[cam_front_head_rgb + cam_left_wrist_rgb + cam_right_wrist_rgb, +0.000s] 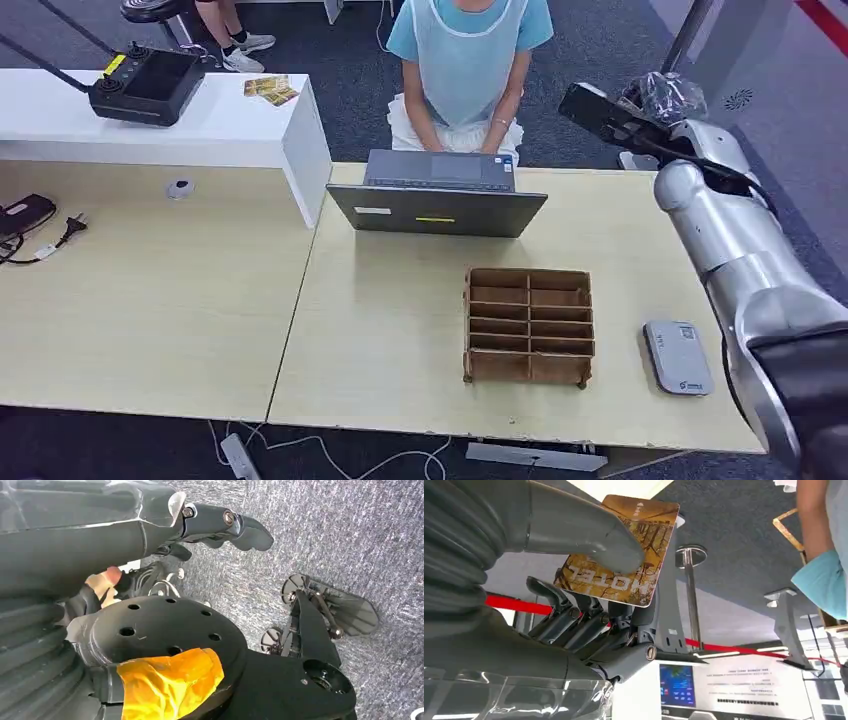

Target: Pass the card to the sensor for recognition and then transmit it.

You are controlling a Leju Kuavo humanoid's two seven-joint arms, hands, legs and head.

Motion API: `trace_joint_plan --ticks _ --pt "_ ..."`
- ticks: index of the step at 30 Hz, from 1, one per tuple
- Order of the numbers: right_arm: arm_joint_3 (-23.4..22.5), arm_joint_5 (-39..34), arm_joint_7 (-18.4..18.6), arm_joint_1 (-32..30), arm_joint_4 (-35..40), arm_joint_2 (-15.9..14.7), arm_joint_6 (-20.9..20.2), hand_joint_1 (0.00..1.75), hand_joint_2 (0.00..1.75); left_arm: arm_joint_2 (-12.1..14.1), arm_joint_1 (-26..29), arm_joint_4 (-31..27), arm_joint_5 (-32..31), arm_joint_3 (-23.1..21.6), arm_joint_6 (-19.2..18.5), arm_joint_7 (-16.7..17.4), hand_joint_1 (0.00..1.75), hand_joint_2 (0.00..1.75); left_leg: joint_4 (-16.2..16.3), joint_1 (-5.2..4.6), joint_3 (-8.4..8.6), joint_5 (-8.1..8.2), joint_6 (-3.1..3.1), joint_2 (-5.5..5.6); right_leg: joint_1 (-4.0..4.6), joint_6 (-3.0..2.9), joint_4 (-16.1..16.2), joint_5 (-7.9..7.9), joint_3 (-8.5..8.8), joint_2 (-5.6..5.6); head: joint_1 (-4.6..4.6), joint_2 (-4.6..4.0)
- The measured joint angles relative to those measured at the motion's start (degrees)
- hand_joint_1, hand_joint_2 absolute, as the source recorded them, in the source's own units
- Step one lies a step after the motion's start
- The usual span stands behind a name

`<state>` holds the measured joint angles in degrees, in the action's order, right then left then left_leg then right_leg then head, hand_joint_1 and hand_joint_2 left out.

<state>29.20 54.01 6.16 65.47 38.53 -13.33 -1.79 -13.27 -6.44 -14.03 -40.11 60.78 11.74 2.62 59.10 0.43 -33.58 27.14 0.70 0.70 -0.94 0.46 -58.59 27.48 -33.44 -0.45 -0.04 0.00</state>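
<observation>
My right hand (655,110) is raised at the far right of the table, above its back edge and to the right of the laptop. It pinches a brown hotel card (634,555) between the thumb (589,535) and the fingers (589,620). In the head view the card (592,108) can't be made out. The grey card sensor (678,357) lies on the table near the front right, well below the hand. My left hand (220,522) hangs over grey carpet with nothing in it, fingers slightly bent.
A wooden slotted organiser (528,325) stands left of the sensor. An open laptop (437,195) sits at the table's back, with a person in a light blue top (465,70) seated behind it. A white counter (200,125) with a black controller (145,85) and spare cards (270,90) stands at the back left.
</observation>
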Motion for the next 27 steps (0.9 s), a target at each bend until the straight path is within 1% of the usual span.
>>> trace_joint_plan --ticks 27 --pt "-0.11 0.66 0.28 -0.24 -0.28 0.02 0.22 1.75 1.75 -0.02 -0.02 -0.02 -0.61 0.00 0.04 0.07 0.00 1.75 0.00 0.00 0.01 0.00 0.00 0.00 0.00 0.01 0.00 -0.01 -0.01 0.01 0.00 0.00"
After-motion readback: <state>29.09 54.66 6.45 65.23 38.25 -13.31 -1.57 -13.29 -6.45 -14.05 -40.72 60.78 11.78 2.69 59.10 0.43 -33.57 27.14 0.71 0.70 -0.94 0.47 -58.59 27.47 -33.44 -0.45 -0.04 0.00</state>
